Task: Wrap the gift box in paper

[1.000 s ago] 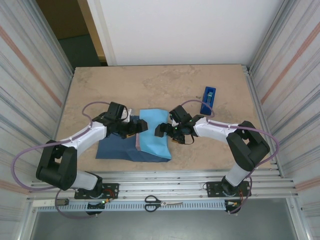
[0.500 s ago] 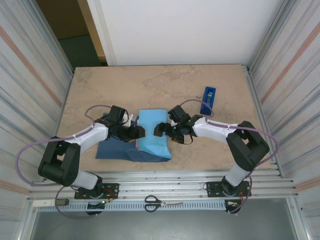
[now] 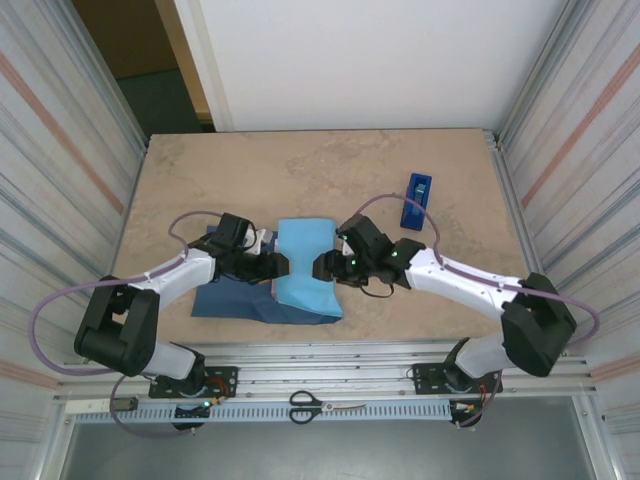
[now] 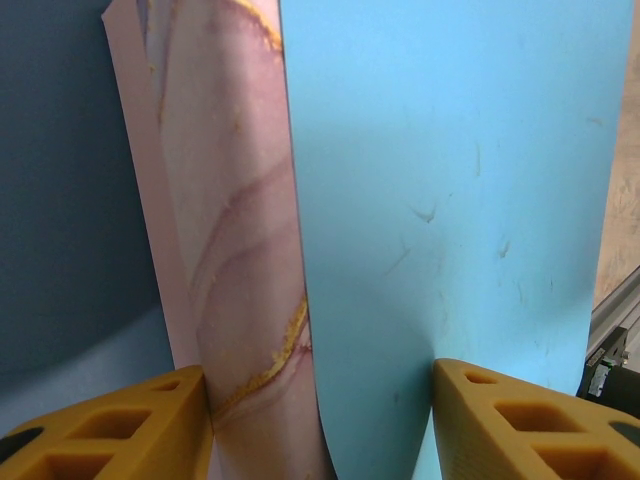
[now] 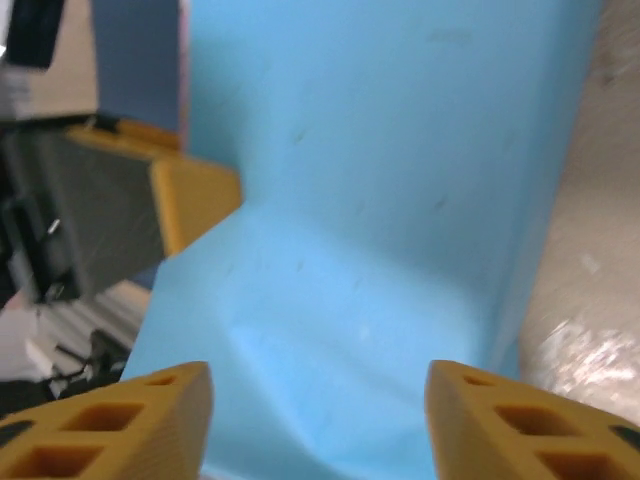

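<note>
Gift box [image 4: 235, 250]: mid desk [image 3: 330, 170], under the sky-blue flap of the paper [image 3: 305, 270]
Left tool [image 3: 277, 265]: half apart across box and flap; grip cannot be told
Right tool [image 3: 321, 267]: half apart at flap's right side; grip unclear
Risk: uneven squeeze creases paper, shifts box

A robot lab work cell: a beige tabletop [image 3: 330, 165] boxed in by ribbed side walls [image 3: 60, 140] and a white back panel [image 3: 370, 60], two arm bases [image 3: 195, 380] bolted to aluminium rails [image 3: 330, 362] along the bottom edge
</note>
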